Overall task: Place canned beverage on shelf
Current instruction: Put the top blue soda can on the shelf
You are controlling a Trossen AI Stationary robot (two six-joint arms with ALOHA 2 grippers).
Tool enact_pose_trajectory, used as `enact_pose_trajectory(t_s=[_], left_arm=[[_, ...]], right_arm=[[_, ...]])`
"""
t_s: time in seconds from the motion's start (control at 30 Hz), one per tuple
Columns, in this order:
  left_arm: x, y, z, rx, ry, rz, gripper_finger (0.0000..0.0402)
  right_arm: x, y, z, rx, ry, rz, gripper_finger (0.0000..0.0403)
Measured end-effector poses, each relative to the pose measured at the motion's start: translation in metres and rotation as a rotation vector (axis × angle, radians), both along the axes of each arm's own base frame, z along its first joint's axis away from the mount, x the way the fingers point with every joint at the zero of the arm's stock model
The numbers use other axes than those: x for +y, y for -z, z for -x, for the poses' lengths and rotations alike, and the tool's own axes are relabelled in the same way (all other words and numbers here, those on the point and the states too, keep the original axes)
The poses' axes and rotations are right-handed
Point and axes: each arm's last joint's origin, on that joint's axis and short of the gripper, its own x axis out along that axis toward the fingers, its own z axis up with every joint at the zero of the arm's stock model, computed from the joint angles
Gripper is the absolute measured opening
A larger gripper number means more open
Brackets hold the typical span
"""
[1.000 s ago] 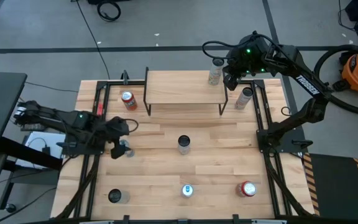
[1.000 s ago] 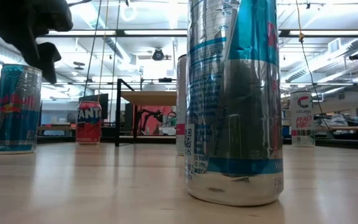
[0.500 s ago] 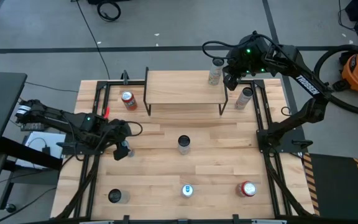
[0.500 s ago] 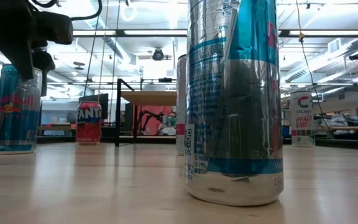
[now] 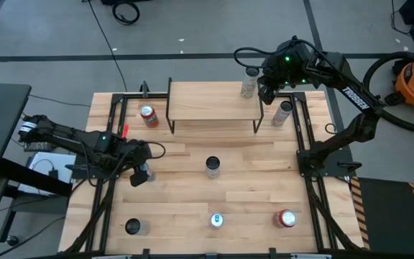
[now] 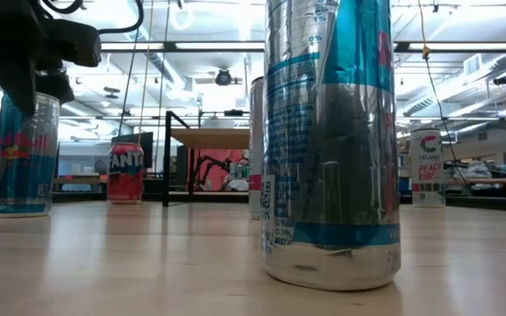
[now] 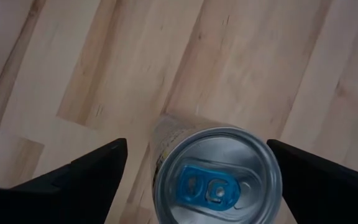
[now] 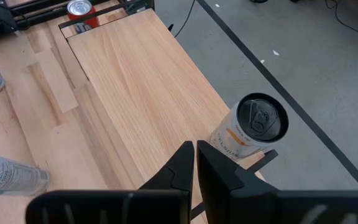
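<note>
A blue and silver can stands upright on its base at the table's left, its top with a blue tab showing in the left wrist view. My left gripper hangs open right over it, pointing steeply down, one finger on each side of the can's top, and touches nothing. The shelf stands at the table's far edge. A pale can stands on its far right corner. My right gripper hovers shut above the shelf's right end, beside that can and apart from it.
A red can stands left of the shelf and a pale can to its right. A dark-topped can stands at the table's middle. Three more cans stand in a row along the near edge. Black rails run along both sides.
My left gripper has come down onto the blue can's top and tipped more steeply, staying open; over the last half second it has kept still. The can has not moved.
</note>
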Motion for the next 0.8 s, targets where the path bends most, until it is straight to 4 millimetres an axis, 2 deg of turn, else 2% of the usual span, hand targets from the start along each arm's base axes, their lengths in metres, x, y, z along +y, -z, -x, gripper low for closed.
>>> enact_pose_trajectory(t_s=[0.2, 0.47, 0.8], left_arm=[[-0.0001, 0.0, 0.0, 0.001, 0.002, 0.004, 0.0349], [0.0001, -0.0004, -0.0005, -0.003, -0.016, 0.021, 0.0248], [0.0078, -0.0061, -0.0031, -0.013, -0.034, 0.023, 0.0244]], right_arm=[[0.0, 0.0, 0.0, 0.0, 0.0, 0.0, 0.0029], [0.0, 0.0, 0.0, 0.0, 0.0, 0.0, 0.0029], [0.0, 0.0, 0.0, 0.0, 0.0, 0.0, 0.0029]])
